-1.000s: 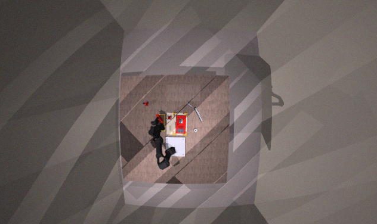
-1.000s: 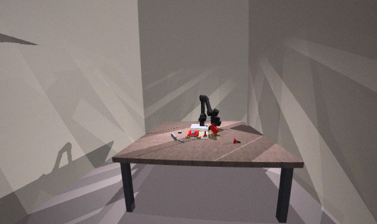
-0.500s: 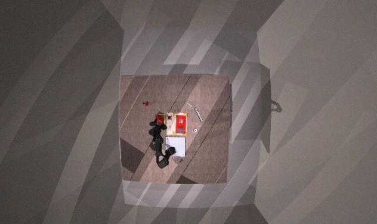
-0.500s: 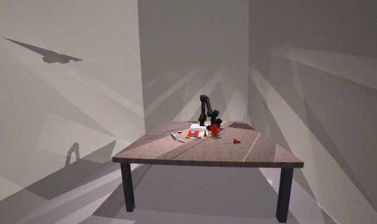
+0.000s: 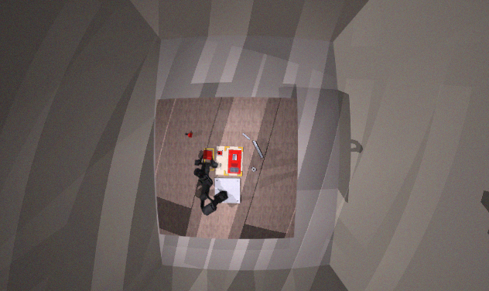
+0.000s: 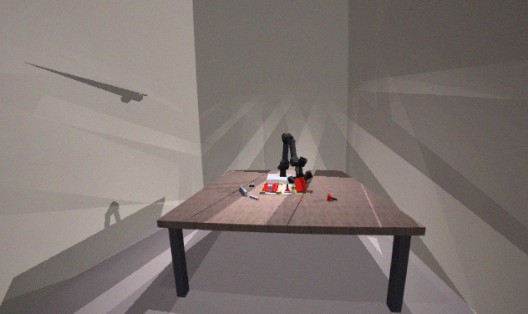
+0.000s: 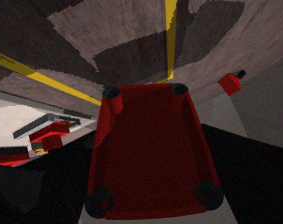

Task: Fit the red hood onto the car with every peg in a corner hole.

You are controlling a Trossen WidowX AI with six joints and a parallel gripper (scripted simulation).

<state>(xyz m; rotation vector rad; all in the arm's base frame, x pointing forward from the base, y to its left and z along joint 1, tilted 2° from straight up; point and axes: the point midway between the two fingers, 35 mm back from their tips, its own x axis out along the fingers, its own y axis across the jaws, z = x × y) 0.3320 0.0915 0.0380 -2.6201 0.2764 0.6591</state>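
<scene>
Room: plain grey-beige walls, lit in pale streaks and wedges. Back wall darker than the left one in the exterior view. Left wall is crossed by a long thin slanted shadow, with an arch-shaped shadow lower down. Floor is grey-violet, banded by light and shade.

Tabletop (image 5: 272, 116) (image 6: 348, 213): brown wood grain, crossed by thin dark lines and lighter bands. Dark patches are cast at two corners in the top view, lower left and lower right. Tabletop is carried on dark square legs (image 6: 178, 263), two seen under the near edge, one by each near corner. Far legs can't be made out.
</scene>
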